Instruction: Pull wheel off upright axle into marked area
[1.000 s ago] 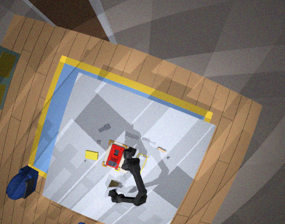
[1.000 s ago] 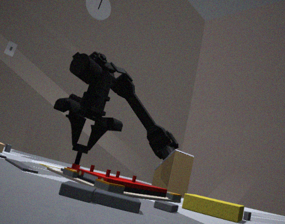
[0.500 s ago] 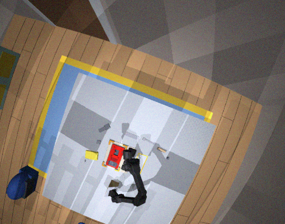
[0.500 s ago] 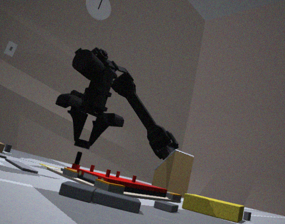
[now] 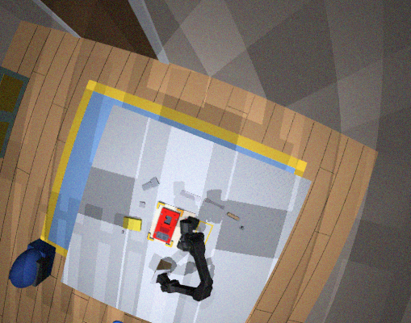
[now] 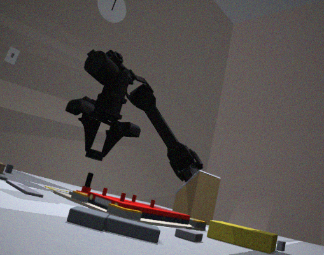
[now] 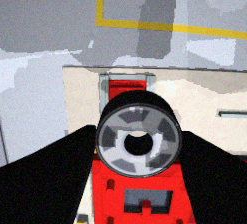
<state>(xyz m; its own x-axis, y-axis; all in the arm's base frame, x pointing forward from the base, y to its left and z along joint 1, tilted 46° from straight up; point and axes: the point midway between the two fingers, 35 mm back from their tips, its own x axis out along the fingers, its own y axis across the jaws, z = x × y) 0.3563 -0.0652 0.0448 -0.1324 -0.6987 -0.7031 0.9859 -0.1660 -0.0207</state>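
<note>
I hold the wheel [image 7: 138, 141] between my two fingers, which are closed on its sides about half way, and its grey face with the round hole in the middle looks toward my wrist camera. The wheel [image 6: 94, 154] hangs in the air at my fingertips, clearly above the upright black axle [image 6: 88, 178], and it does not touch the axle. Under my gripper [image 6: 95, 151] lies the red board [image 6: 141, 206] with small red pegs, and this board rests on a pale base plate [image 7: 233, 112]. Beyond my fingers, on the grey table [image 5: 248, 175], I see the yellow outline of the marked area [image 7: 171, 27]. In the top view my gripper [image 5: 188, 224] stands between the red board [image 5: 167, 223] and this yellow outline [image 5: 209, 229]. A yellow block [image 6: 242, 236] lies well apart from my fingers.
</note>
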